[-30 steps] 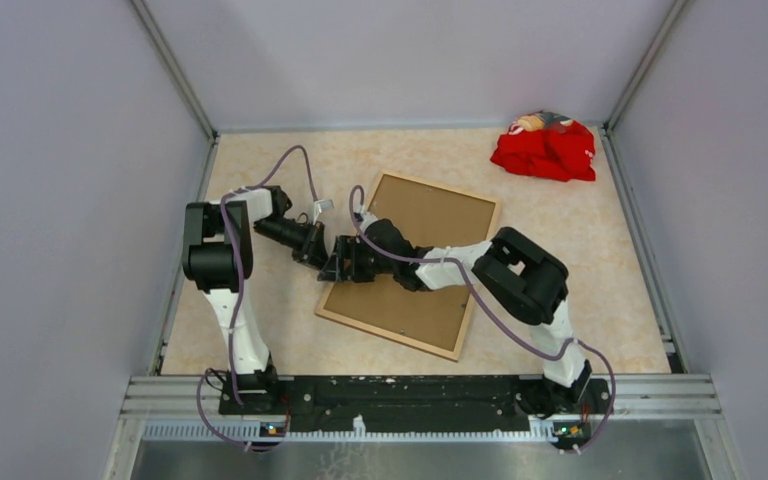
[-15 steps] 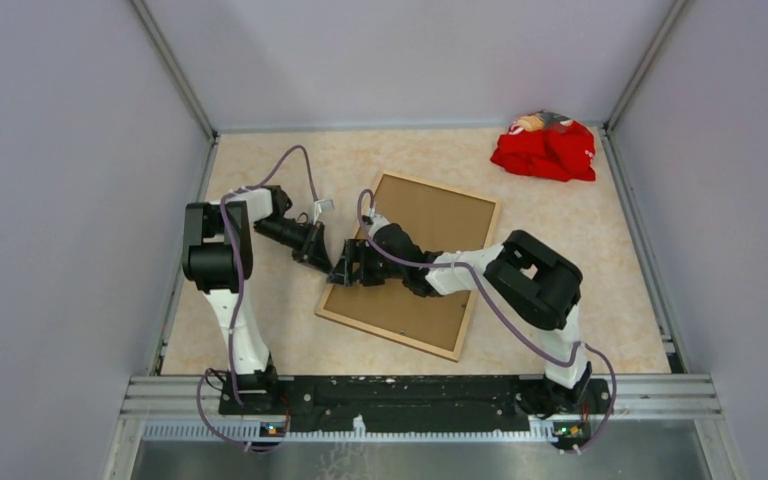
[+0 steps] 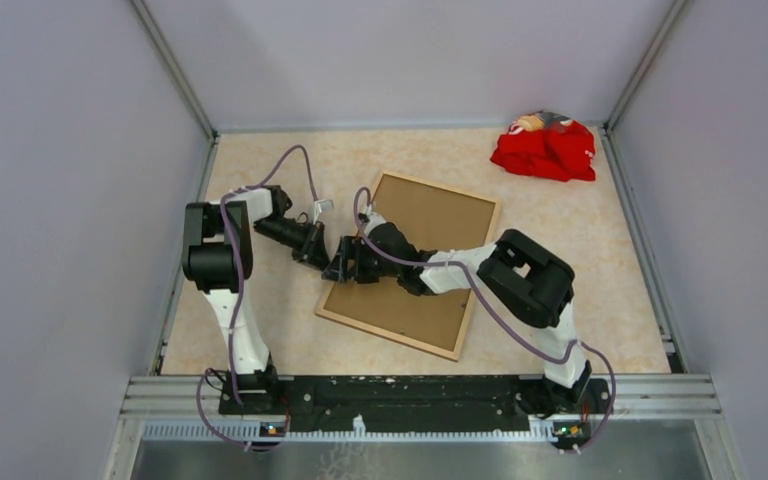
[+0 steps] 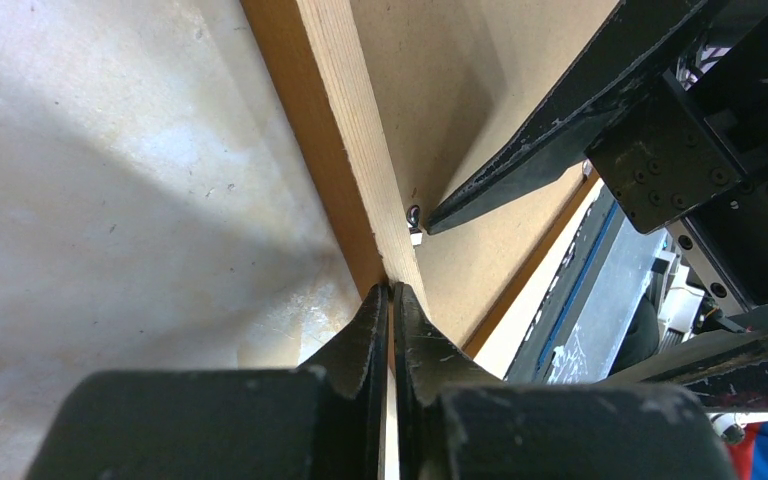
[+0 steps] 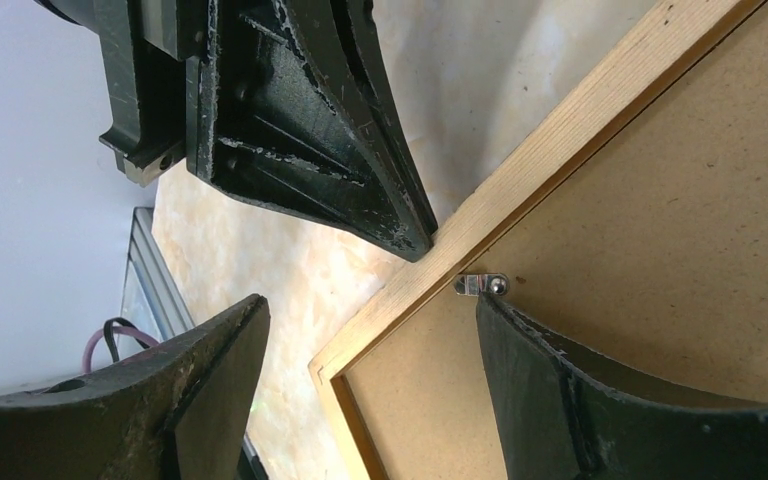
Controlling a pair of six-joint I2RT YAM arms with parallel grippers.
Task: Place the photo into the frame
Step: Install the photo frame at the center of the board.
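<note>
Flanking frame (image 4: 345, 120) edge — left tool (image 4: 392, 290) outside, right tool (image 5: 370, 300) astride

Pale raw-wood frame (image 4: 355, 130), matt fibreboard backing (image 5: 660, 250), shiny metal clip (image 5: 480, 285)

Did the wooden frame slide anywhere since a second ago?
No. The frame lies in the same spot with the same tilt, and its far corner is just as far from the red cloth as before.

Left hand (image 4: 390, 290) pinched together, its tip pointing into the right hand (image 5: 370, 303), which is spread wide.
</note>
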